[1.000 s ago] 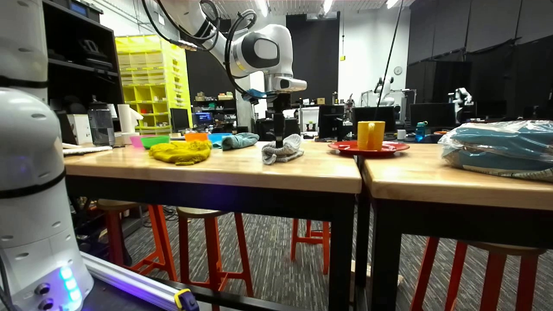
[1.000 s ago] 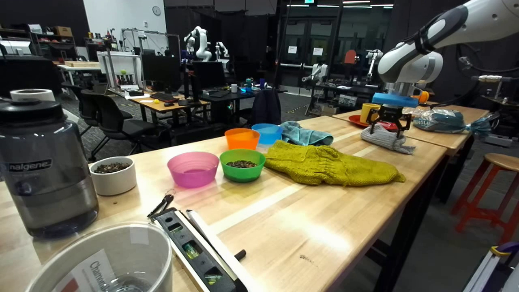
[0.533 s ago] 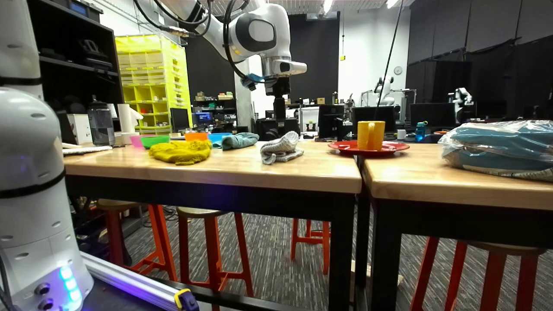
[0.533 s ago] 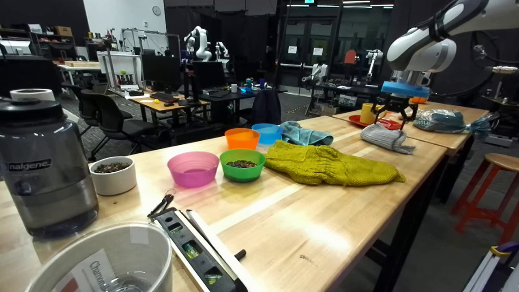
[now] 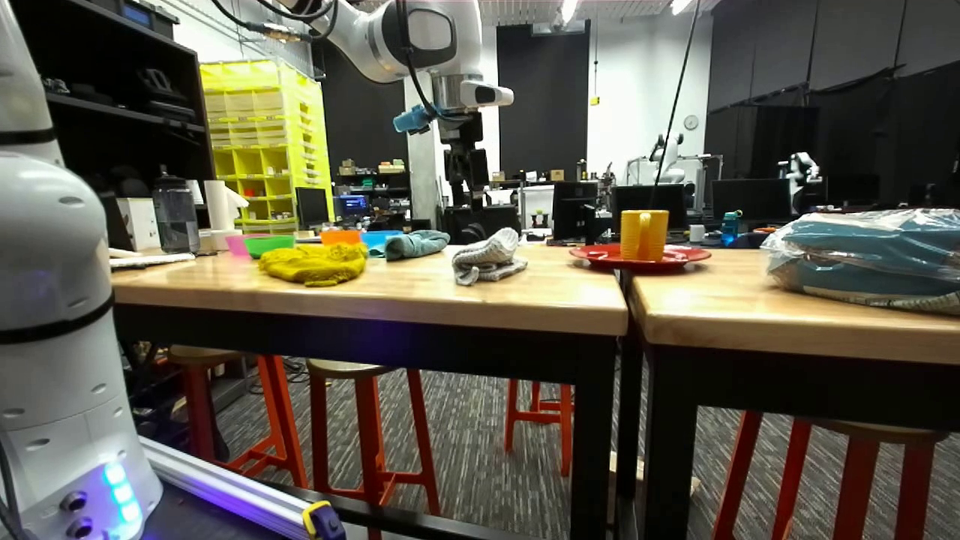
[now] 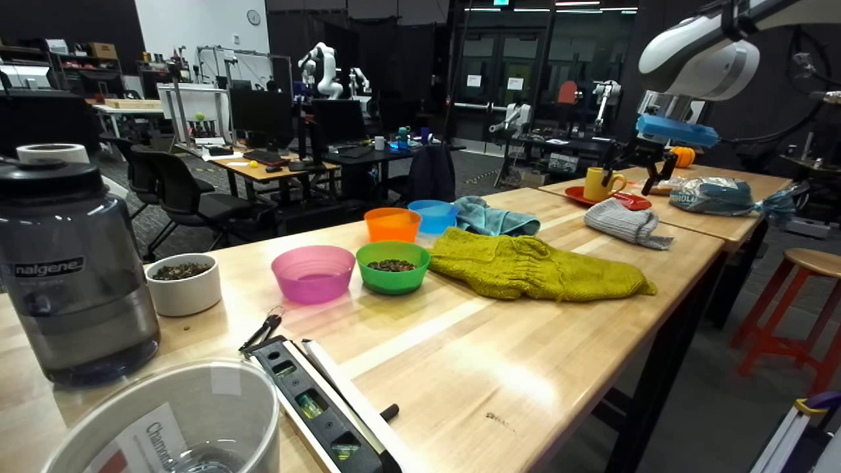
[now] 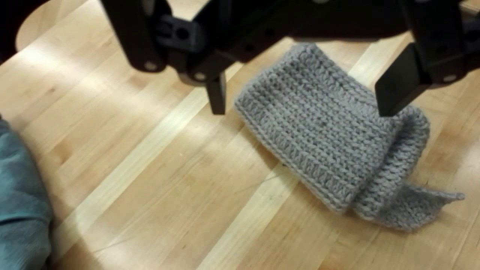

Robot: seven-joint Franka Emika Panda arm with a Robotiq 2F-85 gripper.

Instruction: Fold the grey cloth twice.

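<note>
The grey cloth (image 7: 322, 127) is a knitted piece lying folded over itself on the wooden table. In the wrist view its upper layer is a flat rectangle, with a rolled fold on the right and a loose corner sticking out at the lower right. In both exterior views the cloth (image 5: 487, 257) rests near the table's end, partly raised in a soft hump. My gripper (image 7: 303, 112) is open above it, fingers wide apart and nothing between them. In an exterior view the gripper (image 5: 466, 201) hangs tilted, clear of the fabric.
A yellow-green knitted heap (image 6: 532, 266) and a teal cloth (image 6: 496, 218) lie on the same table. Nearby stand an orange bowl (image 6: 392, 225) and a green bowl (image 6: 393, 279). A red plate (image 5: 592, 255) carries a yellow mug (image 5: 643, 235). A plastic-wrapped bag (image 5: 870, 259) sits farther along.
The gripper was down at the cloth a second ago. It has risen away from it and tilted, staying open, while the cloth has stayed folded on the table.
</note>
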